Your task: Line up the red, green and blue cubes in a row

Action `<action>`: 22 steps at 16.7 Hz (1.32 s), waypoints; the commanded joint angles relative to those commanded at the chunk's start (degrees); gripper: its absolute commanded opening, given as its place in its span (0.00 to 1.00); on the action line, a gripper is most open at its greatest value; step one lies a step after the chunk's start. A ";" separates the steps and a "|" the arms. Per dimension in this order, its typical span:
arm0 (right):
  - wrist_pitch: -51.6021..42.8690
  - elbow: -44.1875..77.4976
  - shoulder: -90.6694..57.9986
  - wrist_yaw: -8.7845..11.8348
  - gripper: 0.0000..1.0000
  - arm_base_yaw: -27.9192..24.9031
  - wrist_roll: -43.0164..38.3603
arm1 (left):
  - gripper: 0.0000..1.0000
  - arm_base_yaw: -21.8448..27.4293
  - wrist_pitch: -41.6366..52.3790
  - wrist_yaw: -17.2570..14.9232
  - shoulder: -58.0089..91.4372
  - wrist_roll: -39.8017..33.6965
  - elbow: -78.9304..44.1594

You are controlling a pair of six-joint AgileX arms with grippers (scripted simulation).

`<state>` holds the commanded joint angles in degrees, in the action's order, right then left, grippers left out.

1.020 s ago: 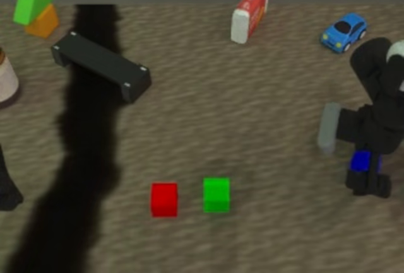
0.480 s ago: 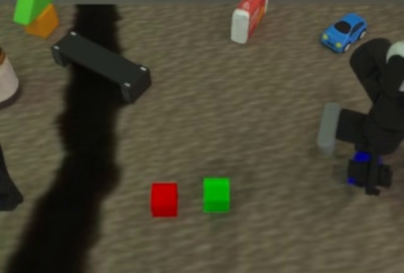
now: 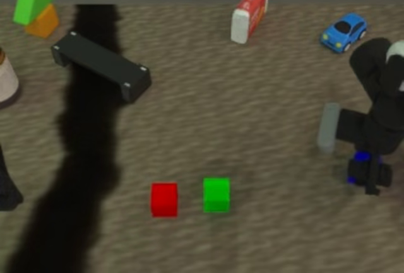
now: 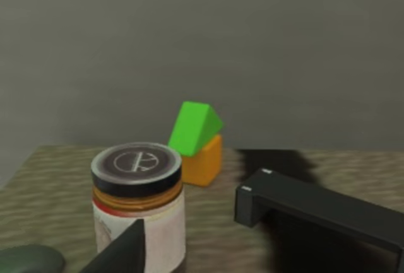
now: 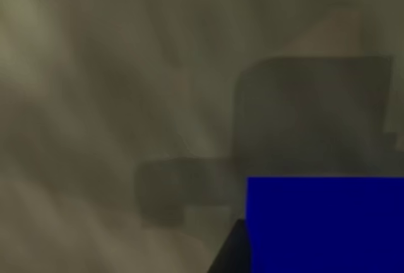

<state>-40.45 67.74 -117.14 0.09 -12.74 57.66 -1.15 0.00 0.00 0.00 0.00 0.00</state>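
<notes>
The red cube (image 3: 164,198) and the green cube (image 3: 216,195) sit side by side, a small gap apart, on the table's near middle. The blue cube (image 3: 362,156) is at the right side, mostly hidden under my right gripper (image 3: 368,175), which is shut on it. In the right wrist view the blue cube (image 5: 325,226) fills the corner, pressed against one dark finger (image 5: 230,251). My left arm (image 3: 7,191) is parked at the left edge, and its gripper (image 4: 255,267) is open and holds nothing.
A black bar-shaped object (image 3: 101,65) lies at the back left, with a green wedge on an orange block (image 3: 36,13) behind it. A jar (image 4: 137,207) stands at the left edge. A red-and-white box (image 3: 250,11) and a blue toy car (image 3: 344,31) are at the back.
One second ago the right gripper's fingers stood wider, with the blue cube showing between them. They have since closed on the cube and cover most of it. The left arm has not moved.
</notes>
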 joint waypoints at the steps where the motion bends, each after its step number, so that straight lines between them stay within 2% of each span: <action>1: -0.79 0.51 0.37 0.00 0.00 -0.05 0.07 | 1.00 0.00 0.00 0.00 0.00 0.00 0.00; 7: -13.12 6.35 6.18 0.04 0.00 -0.42 0.19 | 1.00 0.00 0.00 0.00 0.00 0.00 0.00; 14: -14.55 7.34 6.87 0.05 0.00 -1.11 -0.04 | 1.00 0.00 0.00 0.00 0.00 0.00 0.00; 17: -15.76 8.75 6.52 0.06 0.00 -6.35 -1.04 | 1.00 0.00 0.00 0.00 0.00 0.00 0.00; 22: -18.42 11.74 6.22 0.07 0.00 -19.10 -3.53 | 1.00 0.00 0.00 0.00 0.00 0.00 0.00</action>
<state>-58.87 79.48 -110.93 0.16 -31.84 54.12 -1.15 0.00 0.00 0.00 0.00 0.00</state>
